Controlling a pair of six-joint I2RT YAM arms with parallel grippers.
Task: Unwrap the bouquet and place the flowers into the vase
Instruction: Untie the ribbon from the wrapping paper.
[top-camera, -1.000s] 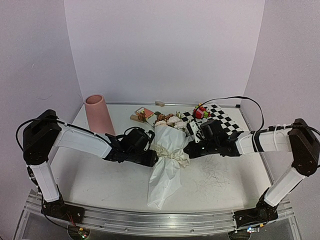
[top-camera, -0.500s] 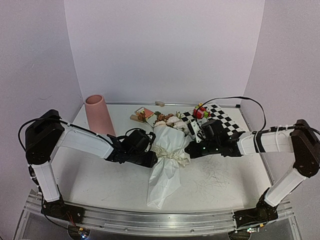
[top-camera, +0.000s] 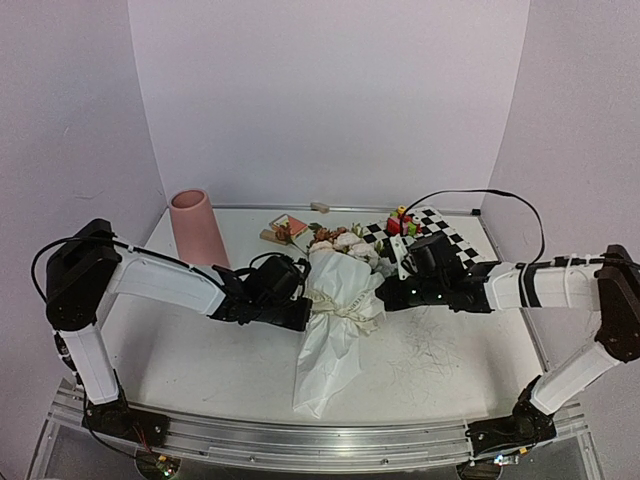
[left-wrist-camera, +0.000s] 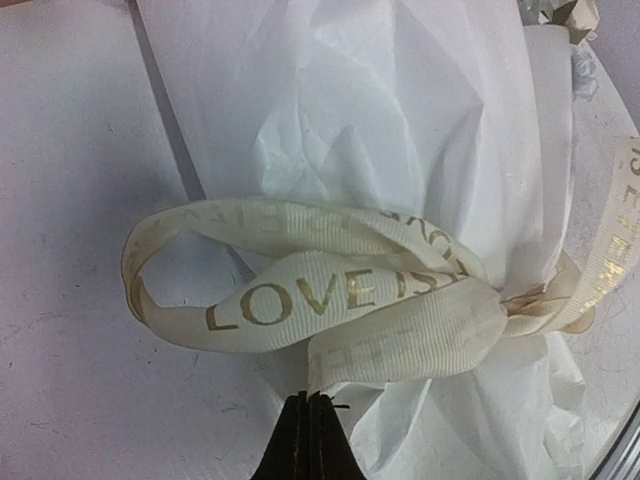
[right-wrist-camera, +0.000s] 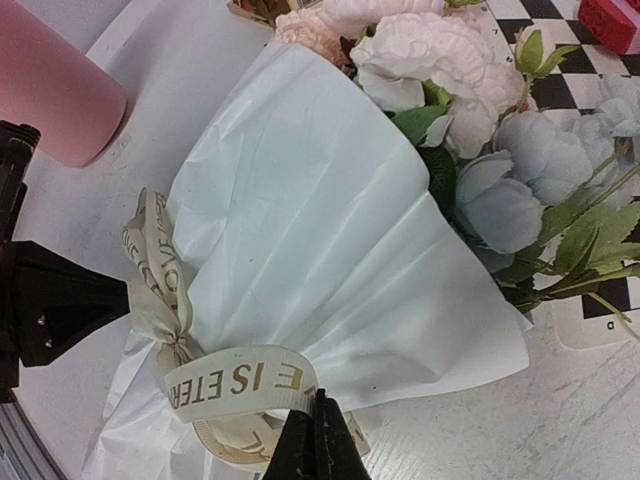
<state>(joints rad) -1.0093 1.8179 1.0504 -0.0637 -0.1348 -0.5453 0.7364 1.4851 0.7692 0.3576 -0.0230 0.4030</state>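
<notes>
The bouquet lies in the middle of the top view on the table. Its paper tail points to the lower edge and its flowers to the upper centre. A cream ribbon with gold letters ties it at the waist. The left gripper sits at the bottom centre of its wrist view, clenched, with its tips pinching the end of a ribbon tail. The right gripper, at the bottom centre of its own view, is likewise clenched and nips the end of a ribbon tail. In the top view the two claws flank the knot from left and right. The vase stands upright at upper left, well apart from the bouquet. A checkered mat with small blocks lies at upper right, just beside the flowers.
</notes>
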